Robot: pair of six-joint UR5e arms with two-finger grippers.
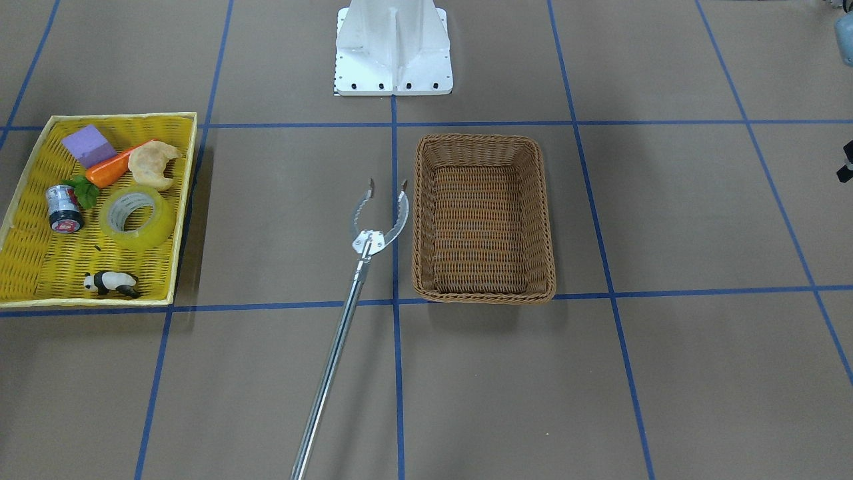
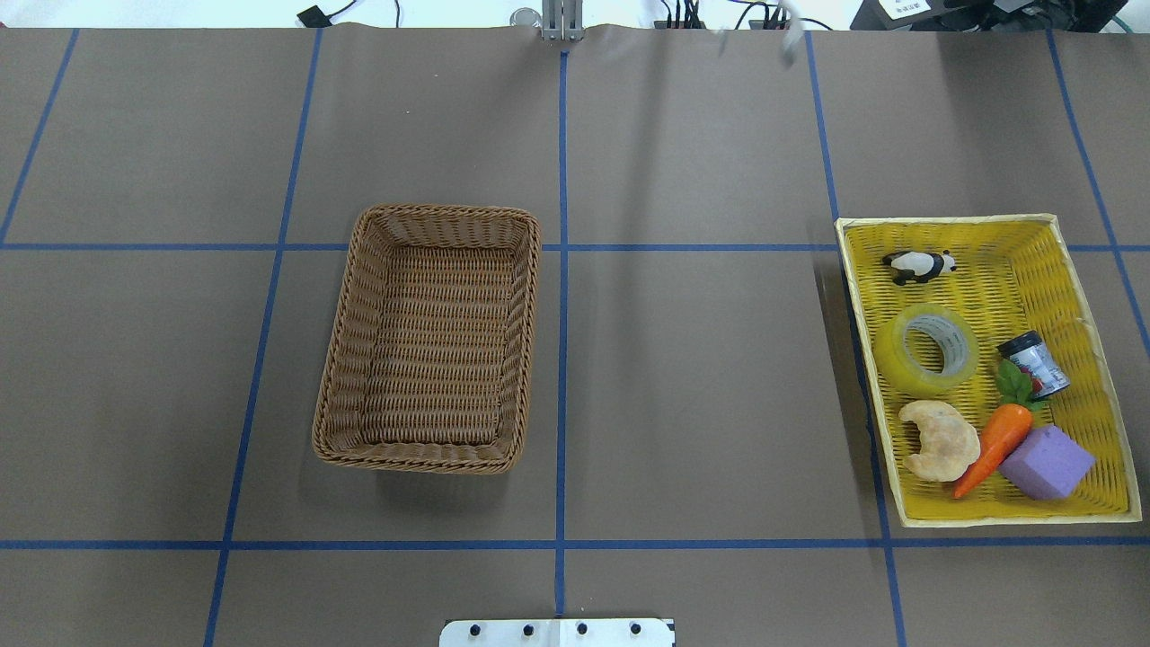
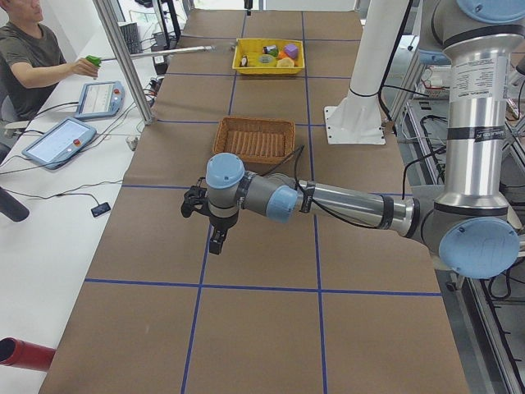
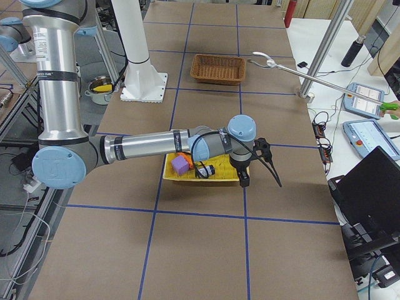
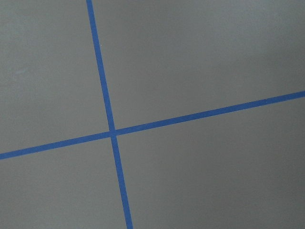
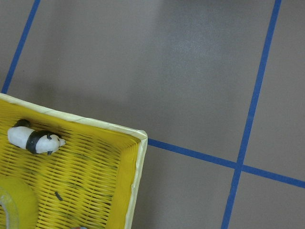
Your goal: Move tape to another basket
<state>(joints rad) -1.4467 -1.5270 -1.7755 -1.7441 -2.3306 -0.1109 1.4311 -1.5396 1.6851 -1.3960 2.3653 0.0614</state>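
The tape [image 1: 138, 218] lies flat in the yellow tray [image 1: 188, 180], also in the overhead view [image 2: 926, 350]; its edge shows in the right wrist view [image 6: 12, 205]. The brown wicker basket [image 1: 483, 141] stands empty mid-table [image 2: 445, 214]. My left gripper [image 3: 216, 240] hangs over bare table on the near side of the basket in the exterior left view. My right gripper [image 4: 245, 180] hangs by the tray's outer edge. Both are open.
The tray also holds a small can [image 1: 64, 209], a panda figure [image 1: 110, 283], a carrot [image 1: 113, 168], a croissant [image 1: 153, 163] and a purple block [image 1: 88, 145]. An operator's metal reacher tool [image 1: 380, 213], claw open, is held in the air just beside the basket.
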